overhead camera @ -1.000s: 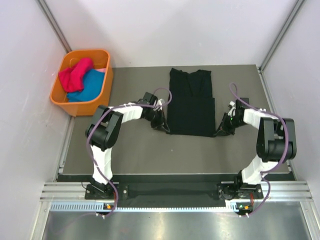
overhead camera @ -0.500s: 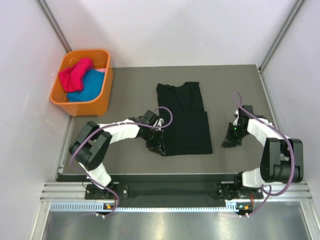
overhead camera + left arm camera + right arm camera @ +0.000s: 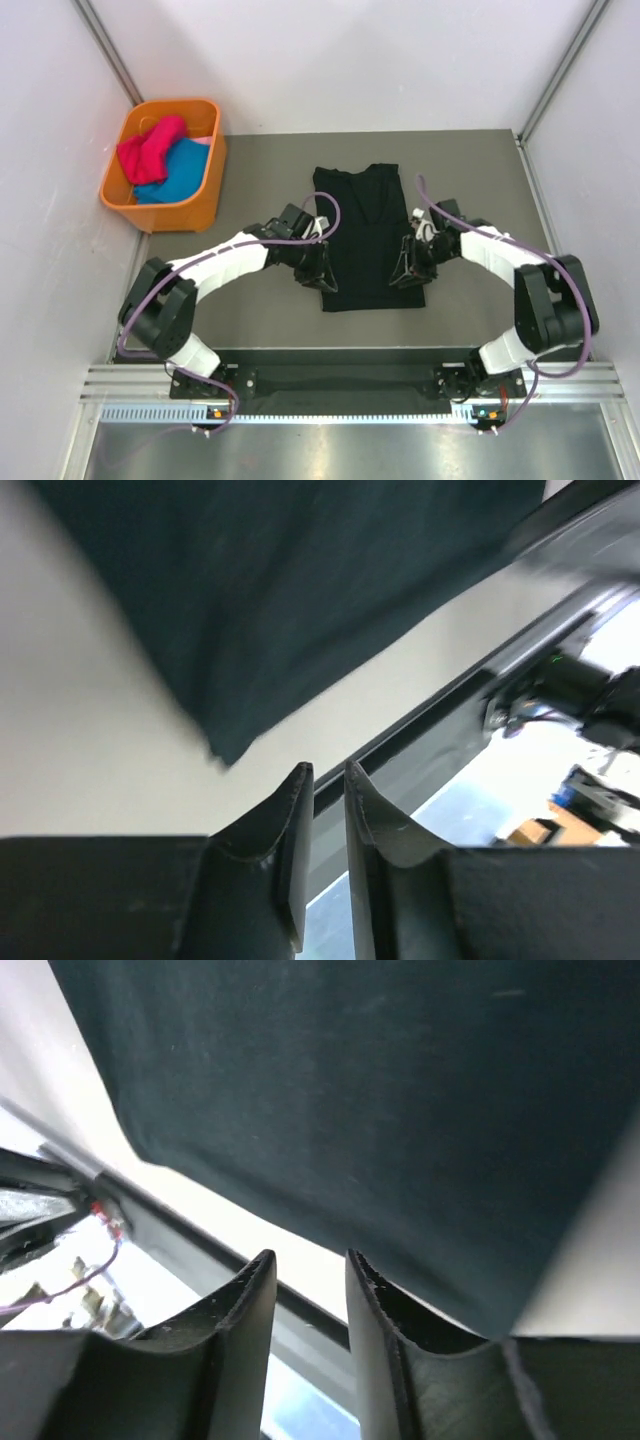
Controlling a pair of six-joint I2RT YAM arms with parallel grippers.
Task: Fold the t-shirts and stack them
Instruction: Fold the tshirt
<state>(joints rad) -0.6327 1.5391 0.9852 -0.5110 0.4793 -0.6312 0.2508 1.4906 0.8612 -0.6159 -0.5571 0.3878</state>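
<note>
A black t-shirt (image 3: 365, 235) lies flat in the middle of the grey table, folded into a narrow strip with its collar at the far end. My left gripper (image 3: 320, 278) is low at the shirt's near-left corner. In the left wrist view its jaws (image 3: 328, 770) stand a narrow gap apart with nothing between them, and the shirt (image 3: 280, 590) lies just beyond the tips. My right gripper (image 3: 403, 272) is over the shirt's near-right edge. In the right wrist view its jaws (image 3: 308, 1258) are apart and empty, just above the shirt (image 3: 380, 1090).
An orange bin (image 3: 215, 150) stands at the far left of the table and holds a red shirt (image 3: 150, 148) and a blue shirt (image 3: 175, 172). The table's dark near edge and metal rail run on the near side of both grippers.
The shirt has slid left and toward the near edge. My left gripper no longer holds its corner. My right gripper moved away to the right, then back onto the shirt's right edge.
</note>
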